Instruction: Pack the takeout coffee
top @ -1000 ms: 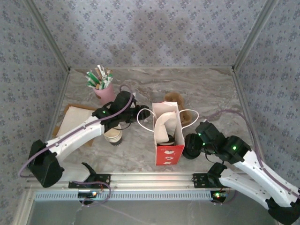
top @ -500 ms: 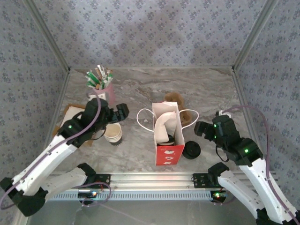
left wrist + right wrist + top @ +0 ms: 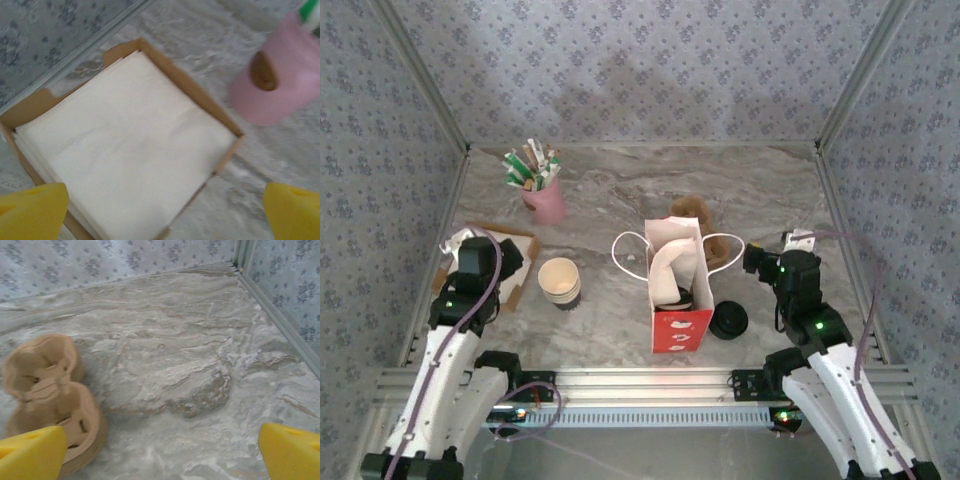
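The red-and-white paper bag point(image 3: 678, 300) stands open at mid-table. Deep inside it I see a white shape with a dark round top point(image 3: 686, 297), which looks like the takeout coffee; most of it is hidden by the bag walls. My left gripper point(image 3: 485, 252) hangs open over the napkin box, its yellow fingertips point(image 3: 31, 211) wide apart and empty. My right gripper point(image 3: 760, 258) is open too, right of the bag, with nothing between its fingertips point(image 3: 291, 451) but bare marble.
An open paper cup point(image 3: 560, 282) stands left of the bag and a black lid point(image 3: 728, 320) lies right of it. A cardboard box of napkins point(image 3: 125, 150), a pink cup with sachets point(image 3: 542, 190) and brown cup carriers point(image 3: 50, 395) stand around.
Both arms have drawn back from beside the bag toward their own sides of the table, and both grippers have opened wide.
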Robot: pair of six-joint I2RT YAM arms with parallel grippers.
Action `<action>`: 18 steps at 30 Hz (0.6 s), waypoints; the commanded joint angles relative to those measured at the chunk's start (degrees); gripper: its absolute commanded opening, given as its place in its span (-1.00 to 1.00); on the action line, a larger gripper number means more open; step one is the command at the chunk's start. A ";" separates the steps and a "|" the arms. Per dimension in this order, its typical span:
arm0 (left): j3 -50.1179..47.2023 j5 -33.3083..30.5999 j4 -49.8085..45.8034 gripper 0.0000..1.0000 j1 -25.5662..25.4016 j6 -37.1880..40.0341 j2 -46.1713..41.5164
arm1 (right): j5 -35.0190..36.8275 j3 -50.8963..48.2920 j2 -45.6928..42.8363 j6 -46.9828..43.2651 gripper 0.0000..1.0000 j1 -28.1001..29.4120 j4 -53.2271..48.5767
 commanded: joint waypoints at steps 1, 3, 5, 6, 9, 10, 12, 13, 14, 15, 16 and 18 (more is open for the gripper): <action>-4.12 5.93 11.18 0.99 5.74 5.20 0.36 | 1.28 -4.60 0.43 -4.73 1.00 -4.31 15.43; -7.26 10.21 16.17 0.99 9.50 6.58 1.39 | -0.15 -6.89 2.01 -3.08 0.99 -8.15 18.27; -10.37 10.98 21.49 0.99 10.78 8.42 2.76 | -1.42 -8.78 4.06 -1.33 1.00 -12.47 22.17; -12.00 9.87 23.69 0.99 10.83 9.58 3.37 | -2.02 -9.96 5.37 -0.84 0.99 -14.60 24.43; -16.45 11.07 31.86 0.99 10.79 15.72 4.81 | -4.50 -12.63 9.44 1.47 1.00 -19.60 30.47; -17.47 11.20 33.81 0.99 10.79 16.97 5.04 | -4.94 -13.35 11.26 2.07 1.00 -20.84 32.58; -19.67 11.21 37.56 0.99 10.77 18.38 5.34 | -5.31 -14.26 14.85 2.91 1.00 -22.37 36.36; -20.90 11.55 40.54 0.99 10.79 19.16 5.52 | -5.65 -14.50 16.79 3.03 1.00 -22.68 38.34; -21.88 11.80 43.23 0.99 10.77 19.97 5.84 | -5.70 -14.52 18.17 3.03 0.99 -22.71 39.79; -22.81 11.80 45.79 0.99 10.80 20.61 6.57 | -5.72 -14.51 20.12 3.10 1.00 -22.69 40.99; -23.18 12.01 47.94 0.99 10.83 21.49 7.61 | -5.35 -14.51 22.00 3.44 1.00 -22.66 42.66; -22.81 11.50 50.50 0.99 10.83 22.48 10.52 | -4.90 -15.00 25.70 3.54 1.00 -22.63 46.71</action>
